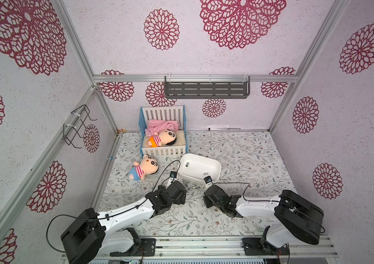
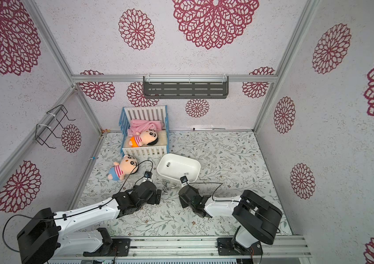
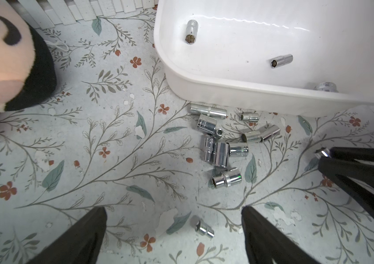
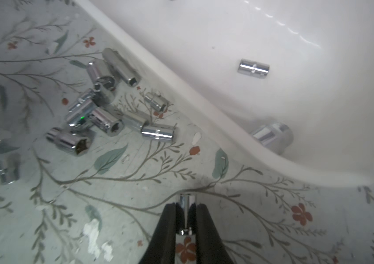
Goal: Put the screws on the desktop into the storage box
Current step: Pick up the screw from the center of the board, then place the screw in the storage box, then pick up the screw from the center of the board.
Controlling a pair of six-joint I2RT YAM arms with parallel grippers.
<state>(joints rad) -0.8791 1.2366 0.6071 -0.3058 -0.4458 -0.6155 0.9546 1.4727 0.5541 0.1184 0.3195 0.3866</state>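
Shiny cylindrical screws point(image 3: 220, 155); smooth storage box point(image 3: 227, 96)

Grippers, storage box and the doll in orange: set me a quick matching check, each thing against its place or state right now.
Things
1. left gripper
2. right gripper
3. storage box
4. doll in orange

Place or state
A. lying in the crib
B. shut on a screw
C. open over the desktop
D. screws lying inside

Pairs: 1-C, 2-B, 3-D, 4-A
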